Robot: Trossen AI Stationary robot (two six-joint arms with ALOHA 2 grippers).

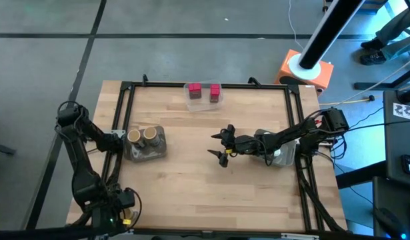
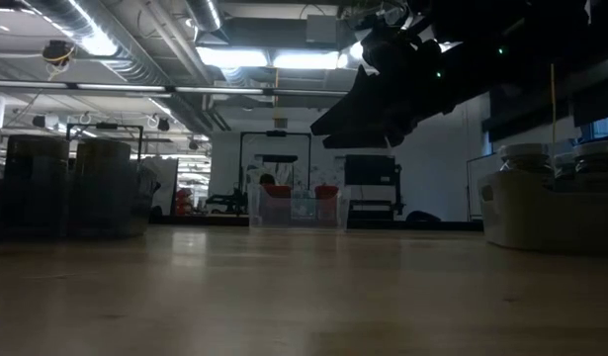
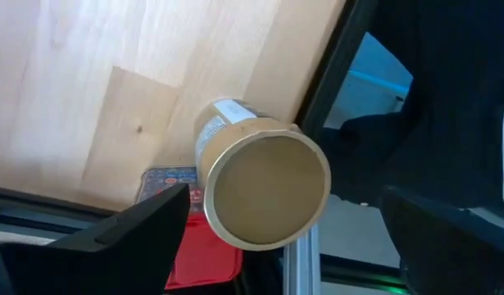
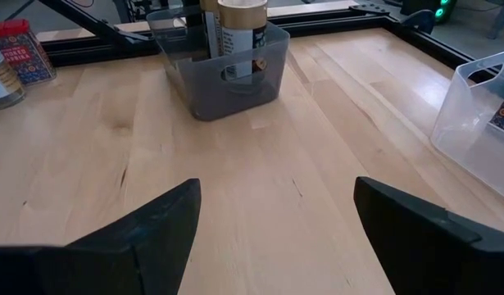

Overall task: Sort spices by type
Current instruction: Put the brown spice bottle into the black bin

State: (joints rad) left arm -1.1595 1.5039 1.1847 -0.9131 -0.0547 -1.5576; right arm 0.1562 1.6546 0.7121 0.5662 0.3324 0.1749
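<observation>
Wooden table (image 1: pixel 191 173): right gripper (image 1: pixel 224 147) outstretched low, jaws wide (empty); left gripper (image 1: pixel 118 141) likewise spread.

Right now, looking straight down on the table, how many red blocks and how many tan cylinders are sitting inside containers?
Red blocks, in the clear tray: 2
Tan cylinders, in the grey bin: 2
Total: 4

I see two cylinders (image 1: pixel 143 135) standing side by side in a bin (image 1: pixel 157 151) at the table's left, two blocks (image 1: pixel 204 91) in a tray (image 1: pixel 205 103) at the far edge, jars (image 2: pixel 561 158) at the right.
</observation>
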